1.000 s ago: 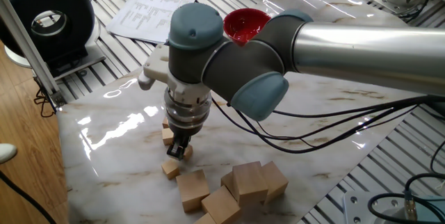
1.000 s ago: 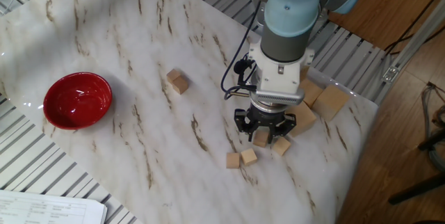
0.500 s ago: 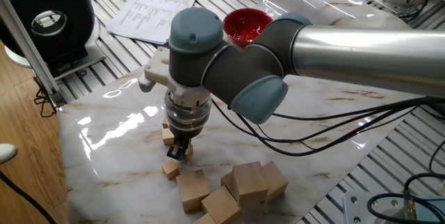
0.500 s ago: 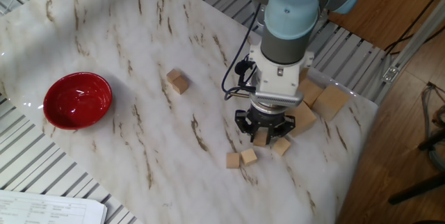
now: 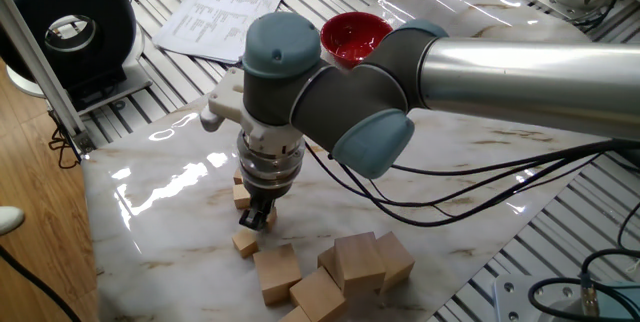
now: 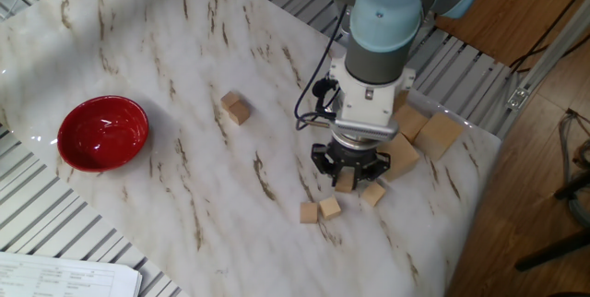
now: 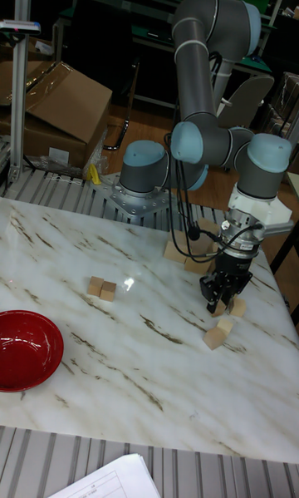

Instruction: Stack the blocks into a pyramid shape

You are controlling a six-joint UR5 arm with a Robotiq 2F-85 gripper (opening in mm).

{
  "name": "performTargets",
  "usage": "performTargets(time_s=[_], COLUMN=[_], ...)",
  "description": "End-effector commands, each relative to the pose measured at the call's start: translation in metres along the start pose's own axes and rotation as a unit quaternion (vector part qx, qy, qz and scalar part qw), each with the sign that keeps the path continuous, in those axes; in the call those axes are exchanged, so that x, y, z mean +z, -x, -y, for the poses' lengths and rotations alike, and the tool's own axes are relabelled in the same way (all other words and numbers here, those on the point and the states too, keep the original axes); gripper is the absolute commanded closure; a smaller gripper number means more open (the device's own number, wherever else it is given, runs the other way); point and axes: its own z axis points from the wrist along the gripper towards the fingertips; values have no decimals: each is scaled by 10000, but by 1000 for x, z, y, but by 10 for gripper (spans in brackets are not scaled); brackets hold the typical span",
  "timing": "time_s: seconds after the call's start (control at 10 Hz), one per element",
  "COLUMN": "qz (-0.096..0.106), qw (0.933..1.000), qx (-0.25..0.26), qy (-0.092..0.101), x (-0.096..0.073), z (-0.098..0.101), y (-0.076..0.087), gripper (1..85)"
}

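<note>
The red bowl (image 6: 102, 133) on the marble bench (image 6: 184, 66) holds nothing. The fingers (image 6: 348, 179) grasp a small block (image 6: 346, 184) low over the bench, with loose small blocks (image 6: 319, 210) just beside.

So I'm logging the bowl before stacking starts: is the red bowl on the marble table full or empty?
Empty: the red bowl shows only its glossy inner surface, and no small wooden cube lies in it.
</note>
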Motion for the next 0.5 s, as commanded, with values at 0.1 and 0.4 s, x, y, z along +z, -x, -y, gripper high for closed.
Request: performTargets(time_s=[0.1,0.4], qz=[37,-88], qw=[9999,9999], qx=[60,-105], qy=[79,-53], x=[-6,-25], z=[-2,1], y=[2,-1], gripper=[607,607])
